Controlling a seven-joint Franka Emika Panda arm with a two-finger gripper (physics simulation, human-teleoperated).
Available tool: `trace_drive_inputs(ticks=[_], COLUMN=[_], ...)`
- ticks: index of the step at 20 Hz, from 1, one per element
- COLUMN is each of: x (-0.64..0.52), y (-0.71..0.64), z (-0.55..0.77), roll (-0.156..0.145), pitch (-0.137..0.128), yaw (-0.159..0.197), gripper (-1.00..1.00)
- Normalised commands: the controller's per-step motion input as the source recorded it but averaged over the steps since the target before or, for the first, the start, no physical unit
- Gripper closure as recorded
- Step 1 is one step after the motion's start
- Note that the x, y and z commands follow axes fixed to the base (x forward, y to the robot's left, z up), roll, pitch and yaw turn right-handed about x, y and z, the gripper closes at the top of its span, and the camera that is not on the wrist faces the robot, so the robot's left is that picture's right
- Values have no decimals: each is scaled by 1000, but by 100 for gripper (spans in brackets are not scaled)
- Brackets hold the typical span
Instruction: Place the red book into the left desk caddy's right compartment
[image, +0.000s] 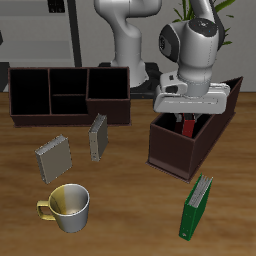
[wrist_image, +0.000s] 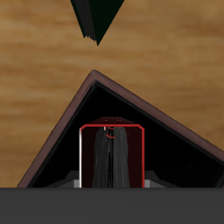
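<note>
The red book (image: 187, 127) hangs upright in my gripper (image: 187, 119), its lower part sunk inside the left desk caddy (image: 172, 156), a dark brown box standing skewed on the table. In the wrist view the red book (wrist_image: 111, 160) shows end-on, with red covers around grey pages, inside the caddy's dark corner (wrist_image: 61, 140). The fingers hold the book at its sides. I cannot tell which compartment it is in, and the dividers are hidden.
A green book (image: 196, 207) stands near the table's front edge, close to the caddy; it also shows in the wrist view (wrist_image: 96, 17). The other caddy (image: 30, 115) stands broadside farther back. Two grey books (image: 54, 158) (image: 98, 136) and a yellow-white mug (image: 68, 207) stand in front of it.
</note>
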Motion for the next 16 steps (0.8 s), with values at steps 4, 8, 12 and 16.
trace_drive_inputs(ticks=[4, 8, 12, 16], x=[12, -20, -28, -27], y=[3, -25, -11, -63], z=[-19, 112, 135, 171], roll=[7, 8, 6, -14], pitch=[29, 0, -19, -24], yaw=[-5, -19, 20, 0], gripper=[-100, -100, -100, -100])
